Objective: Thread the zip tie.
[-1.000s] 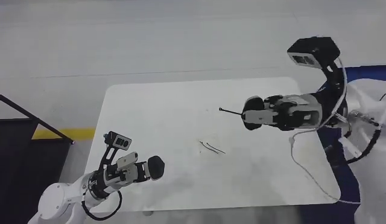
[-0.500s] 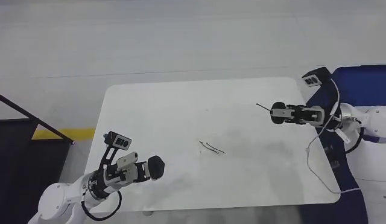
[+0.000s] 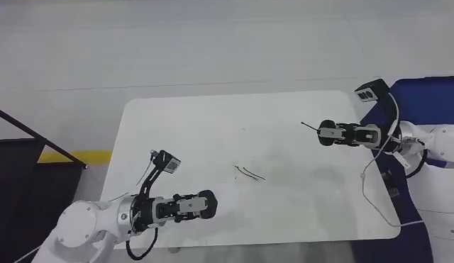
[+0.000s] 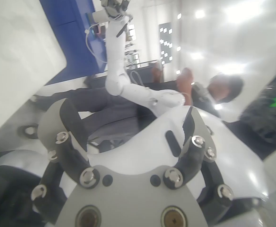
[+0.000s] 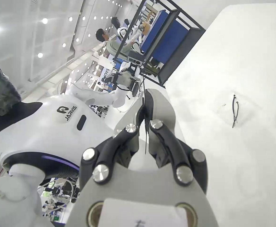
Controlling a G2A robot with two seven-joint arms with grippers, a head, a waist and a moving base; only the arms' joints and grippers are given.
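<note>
My right gripper (image 3: 323, 131) hovers over the right side of the white table (image 3: 213, 121), shut on a thin black zip tie (image 3: 308, 127) that sticks out past its tips toward the table's middle. In the right wrist view the same zip tie (image 5: 146, 140) runs between the closed fingers (image 5: 149, 105), gripper (image 5: 144, 102). Two more black zip ties (image 3: 248, 172) lie crossed on the table's centre, also in the right wrist view as zip ties (image 5: 234, 111). My left gripper (image 3: 210, 202) hangs near the front left edge, open and empty, gripper (image 4: 128, 121).
A blue panel (image 3: 425, 100) stands beside the table's right edge. A dark metal frame (image 3: 35, 139) sits off the left side. Tabletop with the two loose zip ties lies between the two arms.
The right arm pulled back to the right with the zip tie, then held still. The left arm swung, bringing its gripper to the right along the front edge.
</note>
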